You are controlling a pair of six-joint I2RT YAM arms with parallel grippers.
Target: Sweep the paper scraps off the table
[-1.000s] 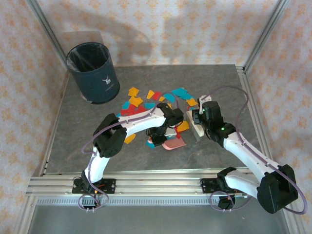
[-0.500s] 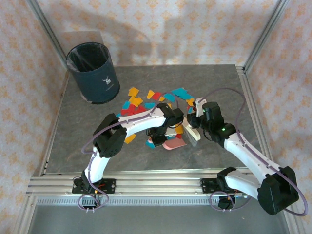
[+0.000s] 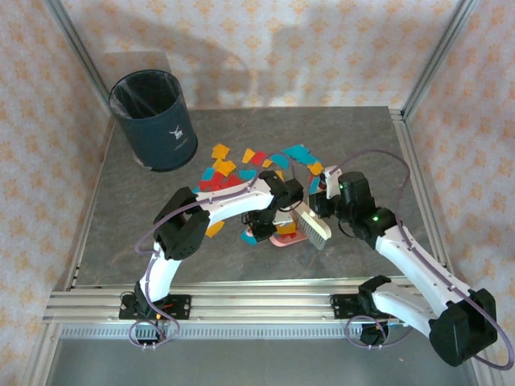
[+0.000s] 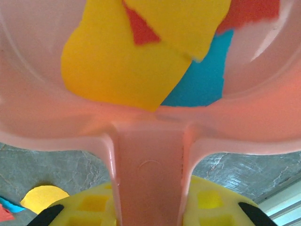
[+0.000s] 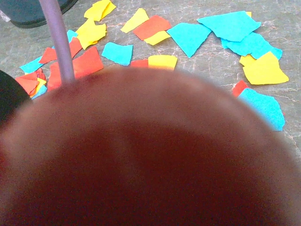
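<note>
My left pincer [image 4: 150,209]: pressed tight on the handle of the pink dustpan [image 4: 150,127], which holds yellow, red and teal pieces. My right pincer [image 3: 325,201]: pinching a pale brush [image 3: 314,227] just beside the dustpan. The paper scraps [image 5: 188,35]: strewn on the table [image 3: 137,217], mostly beyond both tools, near its middle.

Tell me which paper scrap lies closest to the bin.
The orange-yellow scrap at the pile's far-left corner, just right of the dark bin; every other scrap lies farther from it.
</note>
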